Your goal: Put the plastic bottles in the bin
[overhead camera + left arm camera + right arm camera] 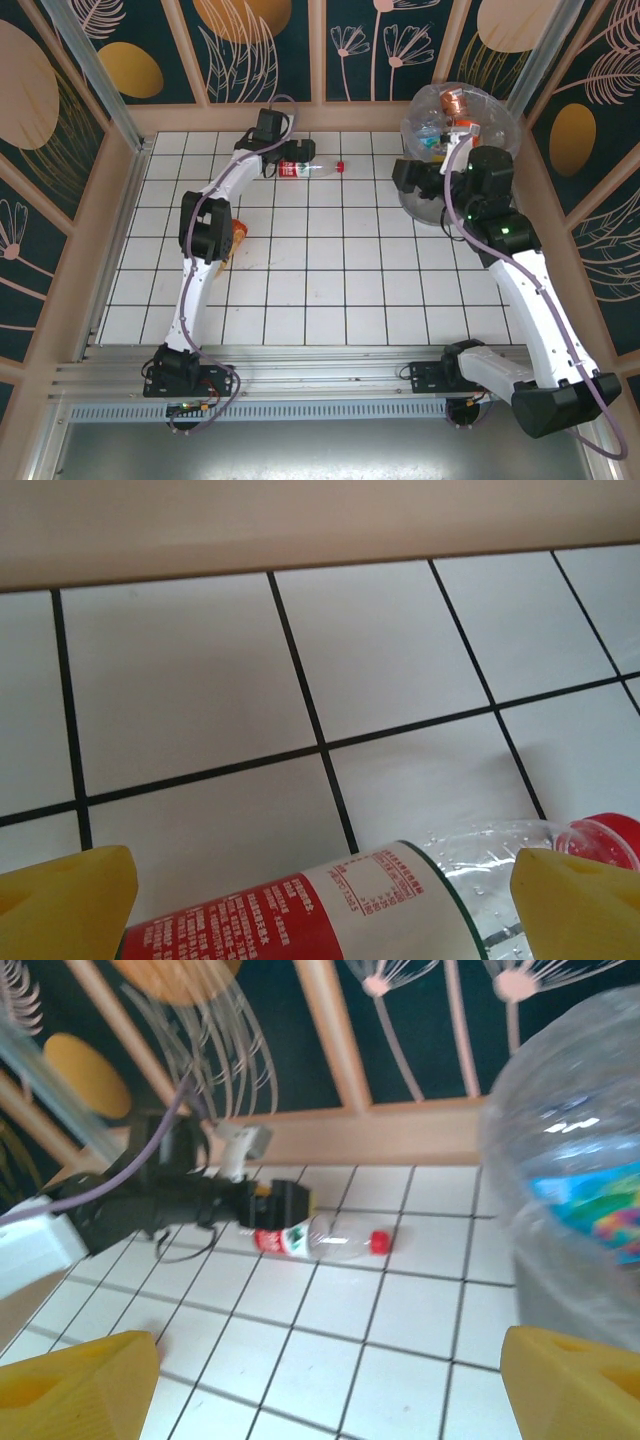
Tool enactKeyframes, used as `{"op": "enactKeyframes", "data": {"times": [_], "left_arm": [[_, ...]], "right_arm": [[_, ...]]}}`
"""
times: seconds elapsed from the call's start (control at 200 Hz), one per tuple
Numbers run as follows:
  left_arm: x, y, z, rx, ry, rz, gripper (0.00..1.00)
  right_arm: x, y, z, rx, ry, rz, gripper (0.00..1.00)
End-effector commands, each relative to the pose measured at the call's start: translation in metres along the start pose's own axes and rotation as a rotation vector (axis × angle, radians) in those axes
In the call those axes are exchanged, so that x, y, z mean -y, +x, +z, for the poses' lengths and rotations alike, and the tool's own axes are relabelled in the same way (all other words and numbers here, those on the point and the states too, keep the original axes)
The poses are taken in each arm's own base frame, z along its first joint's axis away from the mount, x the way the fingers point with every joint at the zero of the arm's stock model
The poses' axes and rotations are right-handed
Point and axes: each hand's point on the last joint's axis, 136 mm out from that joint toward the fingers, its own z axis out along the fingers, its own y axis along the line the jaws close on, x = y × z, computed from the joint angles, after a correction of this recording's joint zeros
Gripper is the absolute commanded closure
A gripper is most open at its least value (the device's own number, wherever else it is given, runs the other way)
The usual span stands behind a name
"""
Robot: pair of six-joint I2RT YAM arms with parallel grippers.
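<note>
A clear plastic bottle [318, 168] with a red label and a red cap lies on the white tiles at the back; it also appears as the bottle [322, 1240] and the bottle [300, 910]. My left gripper [288, 160] is open at the bottle's label end. Its yellow fingers [70, 900] stand wide apart, with the bottle lying across the gap between them. The bin [408, 125], lined with a clear bag, stands at the back right with several bottles inside. Just left of the bin, my right gripper [405, 178] is open with nothing between its fingers [80, 1385].
An orange-labelled item [238, 236] lies partly hidden beside the left arm's elbow. A wooden ledge [300, 530] and patterned wall panels close off the back. The bin's bagged side [570, 1210] bulges close on the right of my right gripper.
</note>
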Motion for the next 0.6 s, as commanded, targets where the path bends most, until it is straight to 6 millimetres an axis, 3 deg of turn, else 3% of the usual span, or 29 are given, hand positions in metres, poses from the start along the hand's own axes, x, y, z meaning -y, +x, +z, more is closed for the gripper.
{"op": "enactKeyframes", "data": {"times": [0.0,0.165,0.35,0.595], "left_arm": [[0.008,0.006,0.002,-0.03,0.057,-0.005,0.05],[0.018,0.015,0.0,-0.07,0.122,0.027,0.06],[0.034,0.028,-0.014,-0.126,0.209,0.037,0.06],[0.062,0.059,-0.03,-0.16,0.321,0.033,0.05]], "right_arm": [[-0.021,0.021,0.005,-0.049,-0.109,0.053,0.11],[-0.024,0.068,0.028,-0.146,-0.13,0.188,0.11],[-0.005,0.113,0.051,-0.208,-0.044,0.372,0.12],[0.007,0.137,0.077,-0.223,0.01,0.426,0.12]]}}
